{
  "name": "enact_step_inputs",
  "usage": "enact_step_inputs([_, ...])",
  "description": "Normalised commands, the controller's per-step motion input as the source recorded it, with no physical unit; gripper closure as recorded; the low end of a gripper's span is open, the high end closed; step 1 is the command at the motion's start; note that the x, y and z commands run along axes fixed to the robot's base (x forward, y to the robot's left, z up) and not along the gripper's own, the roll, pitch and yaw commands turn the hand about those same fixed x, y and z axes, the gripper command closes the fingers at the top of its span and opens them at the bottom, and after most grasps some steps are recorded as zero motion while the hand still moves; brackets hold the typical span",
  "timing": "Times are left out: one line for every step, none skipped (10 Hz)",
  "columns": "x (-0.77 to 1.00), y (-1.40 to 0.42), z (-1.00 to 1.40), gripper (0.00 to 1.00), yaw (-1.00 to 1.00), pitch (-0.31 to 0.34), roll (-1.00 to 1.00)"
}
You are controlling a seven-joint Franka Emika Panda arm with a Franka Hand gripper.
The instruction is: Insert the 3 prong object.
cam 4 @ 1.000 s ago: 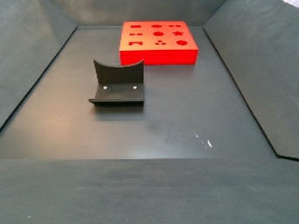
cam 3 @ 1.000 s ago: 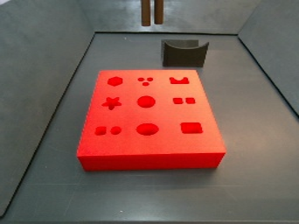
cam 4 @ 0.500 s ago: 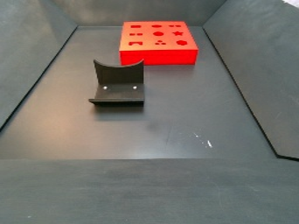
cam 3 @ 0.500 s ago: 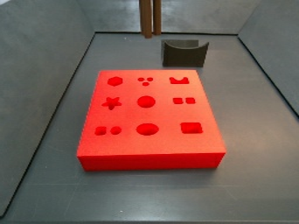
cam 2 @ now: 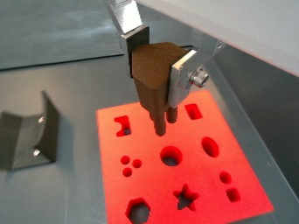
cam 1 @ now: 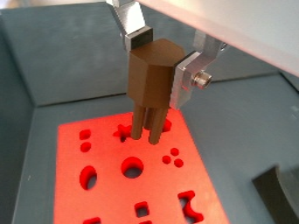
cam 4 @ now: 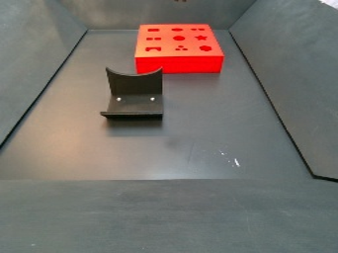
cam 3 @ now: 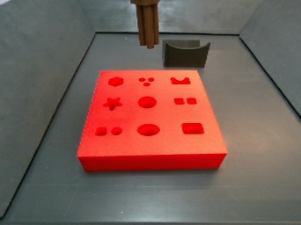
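Overhead: gripper [cam 1: 162, 63] clamped on 3 prong object [cam 1: 151, 87], brown block, thin rods pointing down, above red block [cam 3: 150, 119]; shaped holes all empty.

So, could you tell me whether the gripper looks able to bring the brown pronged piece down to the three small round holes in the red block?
Probably yes. The gripper holds the pronged piece upright above the red block, and nothing stands between it and the three-hole cluster. The fixture sits off behind the block.
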Motion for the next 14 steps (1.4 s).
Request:
enact_step_inputs([0.83, 0.2, -0.06, 1.0, 0.19, 0.196, 0.48])
enact_step_inputs([0.96, 0.19, -0.2, 1.0, 0.0, 0.233, 0.39])
enact_step_inputs([0.73, 0.12, -0.1, 1.0, 0.0, 0.347, 0.38])
enact_step_inputs([0.67, 0.09, -0.06, 1.0, 0.0, 0.389, 0.37])
enact_step_inputs([0.62, 0.02, -0.16, 1.0, -0.04, 0.417, 0.3])
enact_step_inputs([0.52, 0.04, -0.15, 1.0, -0.11, 0.426, 0.27])
enact_step_inputs([0.41, 0.06, -0.14, 1.0, -0.19, 0.424, 0.26])
enact_step_inputs([0.57, 0.0, -0.42, 1.0, -0.2, 0.349, 0.2])
enact_step_inputs([0.57, -0.05, -0.77, 1.0, -0.28, 0.18, 0.14])
enact_step_inputs([0.1, 0.0, -1.0, 1.0, -0.22, 0.0, 0.12])
enact_step_inputs([0.0, 0.0, -0.91, 1.0, -0.22, 0.0, 0.13])
enact_step_inputs([0.0, 0.09, -0.76, 1.0, -0.29, 0.053, 0.09])
enact_step_inputs([-0.17, 0.2, -0.66, 1.0, -0.35, 0.151, 0.05])
enact_step_inputs([-0.21, 0.22, -0.66, 1.0, -0.37, 0.211, 0.0])
